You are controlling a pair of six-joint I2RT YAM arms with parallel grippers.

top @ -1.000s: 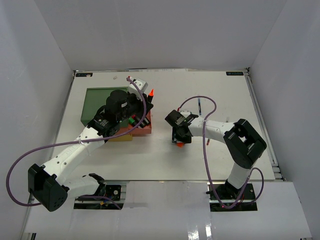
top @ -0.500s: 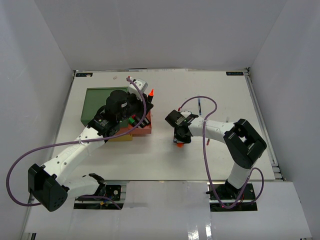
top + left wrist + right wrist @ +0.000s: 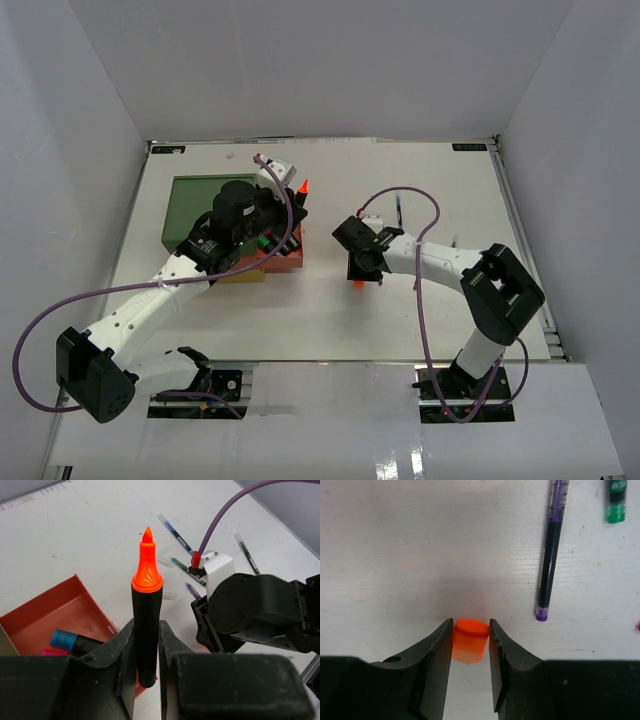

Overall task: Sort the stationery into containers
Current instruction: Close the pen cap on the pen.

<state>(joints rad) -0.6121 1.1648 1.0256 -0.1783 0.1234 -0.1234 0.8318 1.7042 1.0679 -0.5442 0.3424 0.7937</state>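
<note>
My left gripper (image 3: 146,630) is shut on a black highlighter (image 3: 147,605) that stands upright with its bare orange tip showing, above the open red-orange drawer (image 3: 35,617). From above, this gripper (image 3: 291,207) hovers at the right side of the containers (image 3: 190,205), a stack with a green top and a yellow tier below. An orange cap (image 3: 470,640) sits between the fingers of my right gripper (image 3: 471,630), which touch it on both sides, just over the white table. In the top view the cap (image 3: 358,285) peeks out under that gripper (image 3: 360,273).
A blue-capped highlighter (image 3: 70,640) lies in the red-orange drawer. Thin pens lie on the table: a purple one (image 3: 550,555) just right of my right gripper, a green-ended one (image 3: 616,500), and others (image 3: 175,530) beyond the right arm (image 3: 500,285).
The right jaws have closed in on the orange cap, and the right arm's elbow has swung out to the right. The left arm and its highlighter have stayed still.
</note>
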